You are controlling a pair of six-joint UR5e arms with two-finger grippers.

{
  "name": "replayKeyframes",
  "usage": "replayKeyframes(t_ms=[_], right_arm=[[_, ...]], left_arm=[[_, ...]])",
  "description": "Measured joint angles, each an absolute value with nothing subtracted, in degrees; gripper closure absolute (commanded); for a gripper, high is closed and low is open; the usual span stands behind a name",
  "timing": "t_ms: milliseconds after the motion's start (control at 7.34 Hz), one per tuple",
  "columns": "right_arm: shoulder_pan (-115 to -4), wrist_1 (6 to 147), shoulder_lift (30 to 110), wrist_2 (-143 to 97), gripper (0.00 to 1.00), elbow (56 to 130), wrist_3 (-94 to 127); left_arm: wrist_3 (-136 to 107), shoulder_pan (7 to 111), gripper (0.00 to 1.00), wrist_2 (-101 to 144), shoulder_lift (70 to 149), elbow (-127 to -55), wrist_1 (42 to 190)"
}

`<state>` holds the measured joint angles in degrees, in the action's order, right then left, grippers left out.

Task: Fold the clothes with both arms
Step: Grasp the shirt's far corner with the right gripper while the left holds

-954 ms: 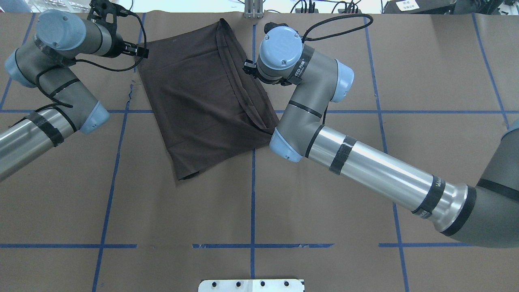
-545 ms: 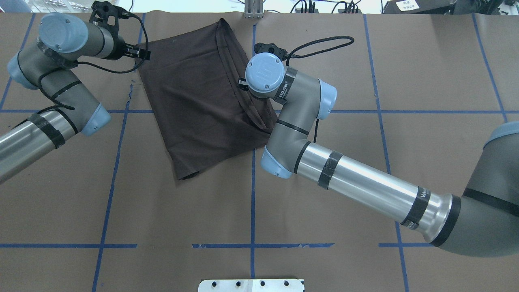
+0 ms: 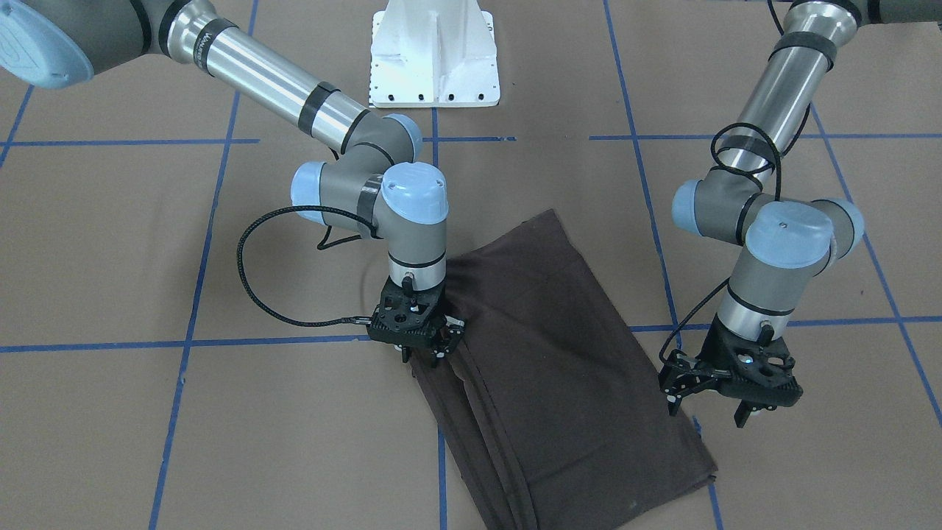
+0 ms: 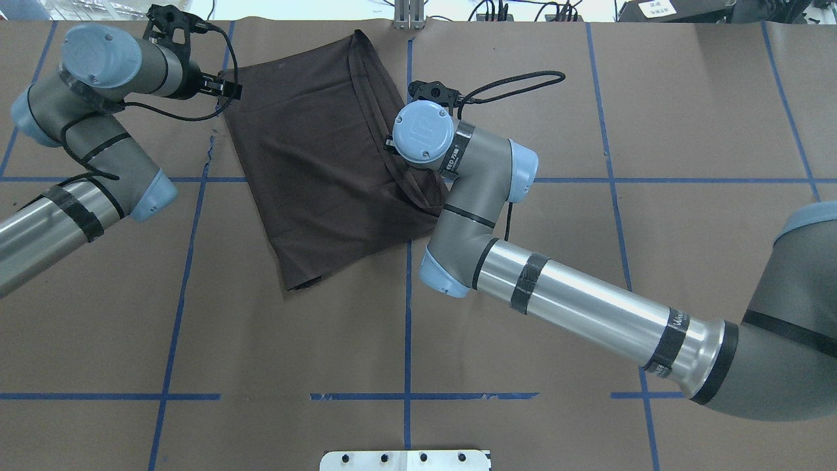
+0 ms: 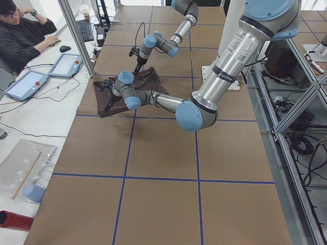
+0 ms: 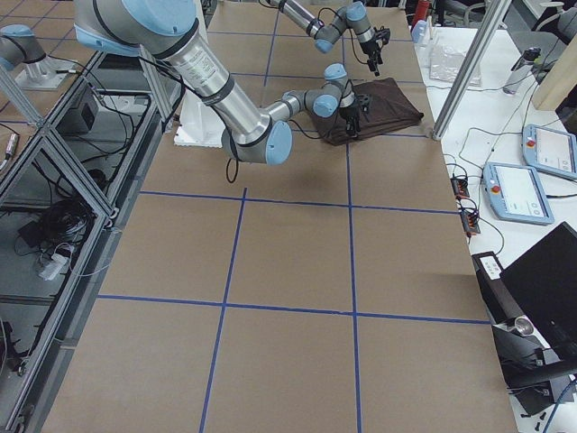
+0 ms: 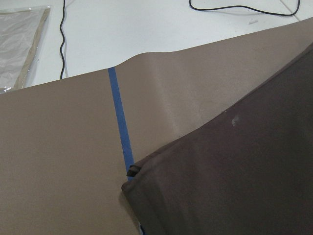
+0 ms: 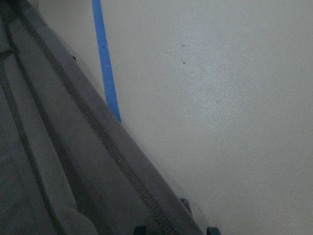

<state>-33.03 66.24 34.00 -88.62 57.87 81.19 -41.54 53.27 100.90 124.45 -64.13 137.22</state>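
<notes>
Right pincer tips lost against T-shirt edge; grip unclear

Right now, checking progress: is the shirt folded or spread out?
Folded: the shirt lies as a rectangle, no sleeves showing, hemmed edges stacked along one side.

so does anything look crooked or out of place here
The folded T-shirt lies askew, its edges rotated against the blue tape grid. Along the side by the right gripper, its hems sit staggered rather than flush. Nothing spilled.
</notes>
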Motion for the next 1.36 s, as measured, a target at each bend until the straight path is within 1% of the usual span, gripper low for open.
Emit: replayKeyframes(t_ms=[136, 273, 409, 1090, 1363], right_arm=[[-33.0, 66.3, 34.0, -88.5, 0.64, 57.7, 81.2], [-33.0, 66.2, 33.9, -88.4, 0.90, 57.6, 81.1], [-33.0, 66.2, 33.9, -88.3, 1.00, 57.5, 81.1], [-33.1, 66.4, 33.6, -87.9, 1.00, 57.8, 81.8], [-32.9, 67.4, 35.2, -88.3, 1.00, 62.8, 82.5]], left_arm=[[-41.7, 53.3, 0.00, 100.9, 124.4, -64.2, 137.2], [-41.8, 53.3, 0.00, 100.9, 124.3, -64.3, 137.2], [-41.8, 53.3, 0.00, 100.9, 124.2, -64.3, 137.2], [-41.8, 53.3, 0.00, 100.9, 124.2, -64.3, 137.2], [-41.8, 53.2, 0.00, 100.9, 124.2, -64.6, 137.3]])
